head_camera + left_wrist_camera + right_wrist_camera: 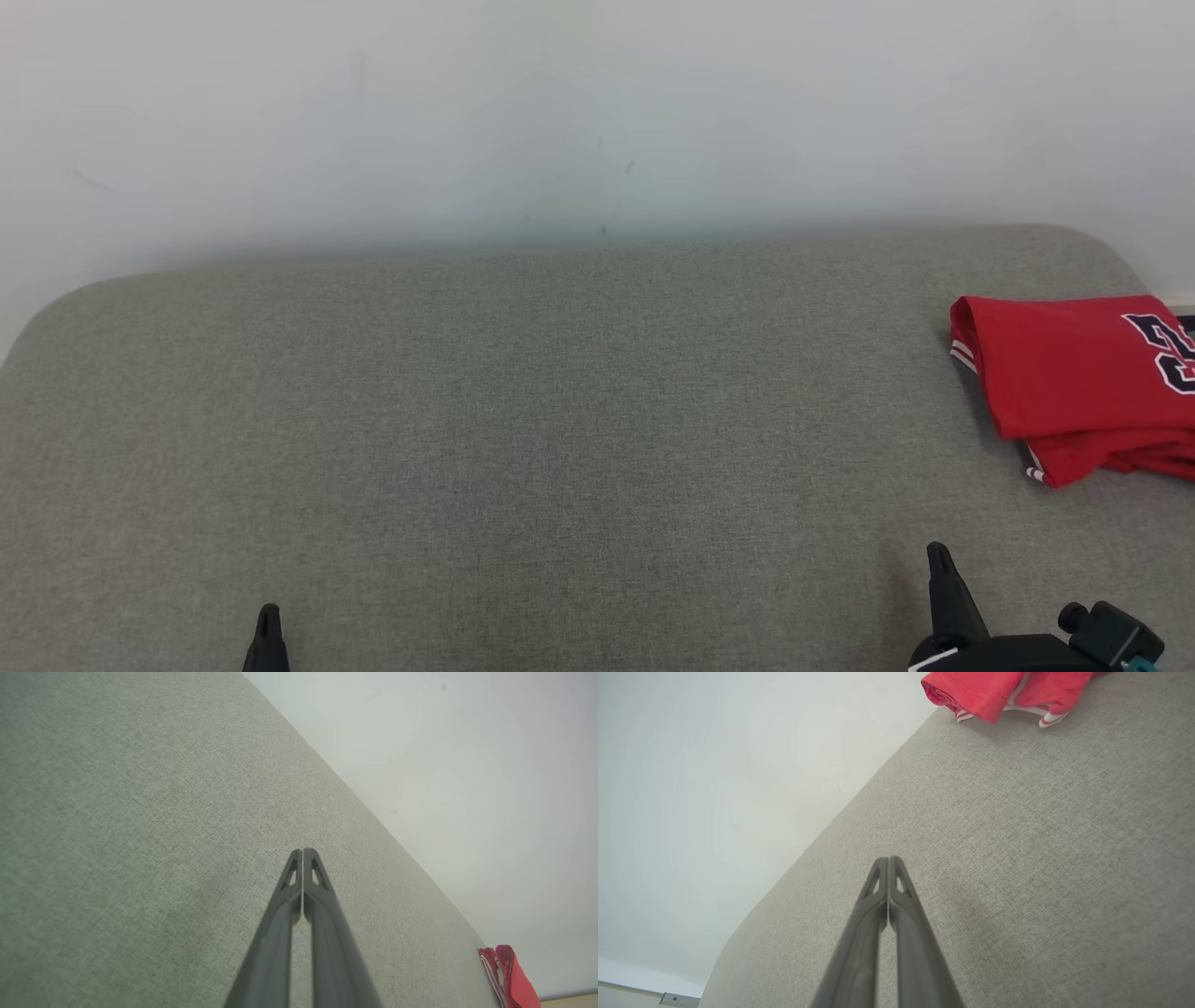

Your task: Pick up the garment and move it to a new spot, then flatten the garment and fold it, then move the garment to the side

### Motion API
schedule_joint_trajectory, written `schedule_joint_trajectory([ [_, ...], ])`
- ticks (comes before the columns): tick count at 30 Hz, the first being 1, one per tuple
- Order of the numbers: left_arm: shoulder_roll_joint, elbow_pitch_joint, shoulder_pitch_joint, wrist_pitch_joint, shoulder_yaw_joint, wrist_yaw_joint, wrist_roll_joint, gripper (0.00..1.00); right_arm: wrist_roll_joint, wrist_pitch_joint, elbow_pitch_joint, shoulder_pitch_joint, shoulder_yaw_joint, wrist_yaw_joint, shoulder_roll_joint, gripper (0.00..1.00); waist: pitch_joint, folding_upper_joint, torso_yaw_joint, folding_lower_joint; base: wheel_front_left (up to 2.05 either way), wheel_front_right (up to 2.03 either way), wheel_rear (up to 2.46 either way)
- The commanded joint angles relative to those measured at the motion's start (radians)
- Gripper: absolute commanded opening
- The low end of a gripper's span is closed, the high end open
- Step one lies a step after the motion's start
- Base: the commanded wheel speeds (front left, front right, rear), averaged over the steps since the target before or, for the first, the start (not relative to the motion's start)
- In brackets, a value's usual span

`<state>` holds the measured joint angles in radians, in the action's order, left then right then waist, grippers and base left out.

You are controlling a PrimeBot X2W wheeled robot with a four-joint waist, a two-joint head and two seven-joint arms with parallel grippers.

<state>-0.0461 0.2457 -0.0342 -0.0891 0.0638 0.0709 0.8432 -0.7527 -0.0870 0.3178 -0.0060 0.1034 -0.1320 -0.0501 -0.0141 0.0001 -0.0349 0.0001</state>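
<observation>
Sitting folded at the far right end of the grey cushion (560, 420), the red garment (1074, 373) could slip off or unfold if nudged; left gripper (268, 614) and right gripper (938, 555) both fully closed, holding nothing.

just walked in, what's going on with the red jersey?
Nothing is being handled right now. The red jersey lies folded at the right end of the grey padded surface, dark number facing up. The left tool and the right tool are both shut and empty, low at the near edge. The right one sits short of the jersey, not touching it. Judging by how it lies, the fold and the move to the side look done.
</observation>
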Motion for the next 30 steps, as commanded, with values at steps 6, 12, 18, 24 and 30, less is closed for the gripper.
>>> schedule_joint_trajectory([
  [6,-0.003,-0.011,0.036,0.025,0.010,0.010,0.100,0.00,-0.112,0.025,-0.022,-0.032,0.002,0.001,0.000,0.00,0.001,-0.0001,0.003,-0.0001,0.00,0.00,0.00],
  [12,-0.003,-0.010,0.048,0.044,0.014,0.016,0.170,0.00,-0.189,0.044,-0.028,-0.041,0.003,0.001,0.000,0.00,0.003,-0.0001,0.005,-0.0001,0.00,0.00,0.00],
  [18,-0.004,-0.009,0.059,0.062,0.019,0.021,0.236,0.00,-0.262,0.061,-0.033,-0.047,0.004,0.001,0.000,0.00,0.004,-0.0001,0.008,-0.0001,0.00,0.00,0.00],
  [24,-0.004,-0.008,0.069,0.075,0.022,0.026,0.288,0.00,-0.320,0.074,-0.037,-0.053,0.005,0.001,0.000,0.00,0.005,-0.0001,0.010,-0.0001,0.00,0.00,0.00],
  [30,-0.004,-0.007,0.078,0.091,0.026,0.029,0.346,0.00,-0.386,0.090,-0.042,-0.061,0.005,0.001,0.000,0.00,0.006,-0.0001,0.012,-0.0001,0.00,0.00,0.00],
])
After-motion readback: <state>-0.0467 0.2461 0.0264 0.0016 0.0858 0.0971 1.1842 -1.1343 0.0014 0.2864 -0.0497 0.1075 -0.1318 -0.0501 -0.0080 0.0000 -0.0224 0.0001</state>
